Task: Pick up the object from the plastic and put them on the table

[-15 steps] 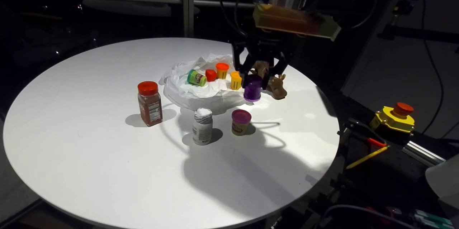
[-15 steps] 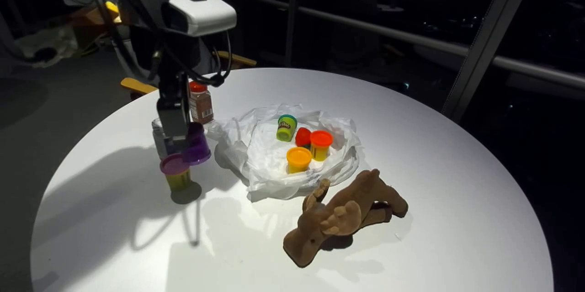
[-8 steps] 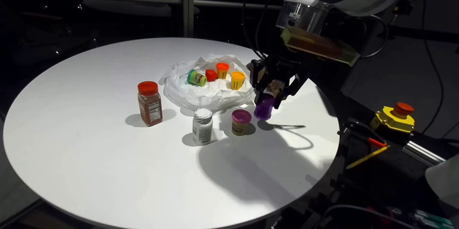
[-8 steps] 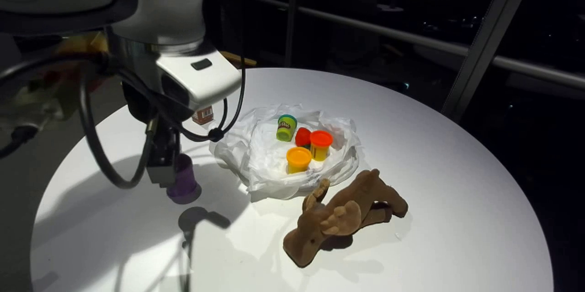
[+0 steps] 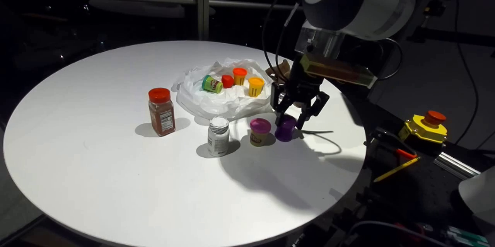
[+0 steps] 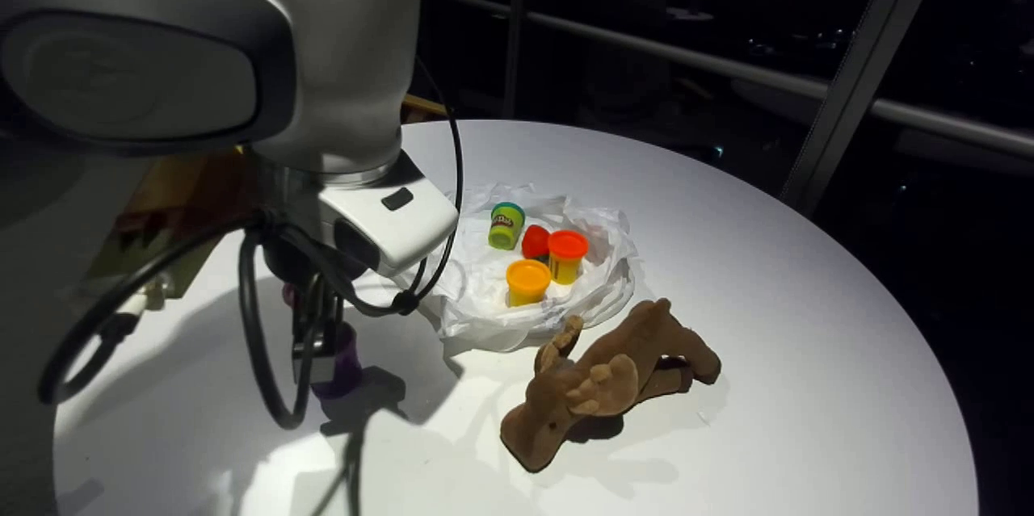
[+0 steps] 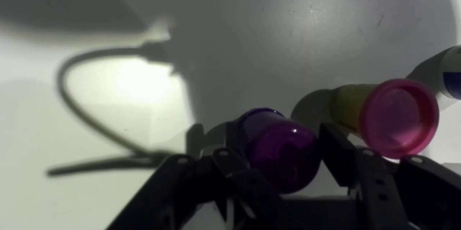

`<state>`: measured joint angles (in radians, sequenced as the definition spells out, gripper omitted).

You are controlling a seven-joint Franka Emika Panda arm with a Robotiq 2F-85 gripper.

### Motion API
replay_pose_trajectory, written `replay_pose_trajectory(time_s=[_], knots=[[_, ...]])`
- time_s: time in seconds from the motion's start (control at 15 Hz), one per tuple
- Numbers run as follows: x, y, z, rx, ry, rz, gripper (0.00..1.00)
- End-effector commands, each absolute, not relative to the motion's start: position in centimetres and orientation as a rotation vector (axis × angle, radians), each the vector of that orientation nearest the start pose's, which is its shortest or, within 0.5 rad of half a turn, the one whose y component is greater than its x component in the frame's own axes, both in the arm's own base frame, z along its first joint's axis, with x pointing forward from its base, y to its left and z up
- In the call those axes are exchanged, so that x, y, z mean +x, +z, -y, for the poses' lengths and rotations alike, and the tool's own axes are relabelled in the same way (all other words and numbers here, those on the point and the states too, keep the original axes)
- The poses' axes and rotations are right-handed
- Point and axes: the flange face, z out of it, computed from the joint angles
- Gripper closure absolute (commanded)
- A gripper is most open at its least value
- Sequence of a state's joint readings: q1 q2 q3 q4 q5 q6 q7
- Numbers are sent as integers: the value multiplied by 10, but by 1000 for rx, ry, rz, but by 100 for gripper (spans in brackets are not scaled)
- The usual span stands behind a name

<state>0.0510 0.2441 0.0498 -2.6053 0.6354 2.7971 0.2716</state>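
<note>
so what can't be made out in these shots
Moose: largely behind the tool in an exterior view.
Jar: wholly behind the arm in an exterior view; where it shows, its label is too small to read.
Bottle: cut off by the right edge in the wrist view.
Purple cup: partly behind the tool in an exterior view.

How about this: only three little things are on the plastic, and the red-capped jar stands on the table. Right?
Four, not three: both exterior views show a green tub, a red piece, a red-lidded tub and an orange-lidded tub on the plastic. The jar does stand on the table.
</note>
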Motion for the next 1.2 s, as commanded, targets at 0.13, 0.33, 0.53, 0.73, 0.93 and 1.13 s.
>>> replay_pose_trajectory(time_s=[0.13, 0.33, 0.53, 0.73, 0.93, 1.13], knots=[[428, 196, -23, -2829, -45, -1028, 0], [448, 232, -16, -2909, -156, -1005, 0], [495, 272, 2, -3023, -280, -947, 0], [539, 290, 16, -3090, -306, -880, 0], [571, 289, 25, -3084, -292, -870, 0], [588, 265, 31, -3104, -232, -869, 0]])
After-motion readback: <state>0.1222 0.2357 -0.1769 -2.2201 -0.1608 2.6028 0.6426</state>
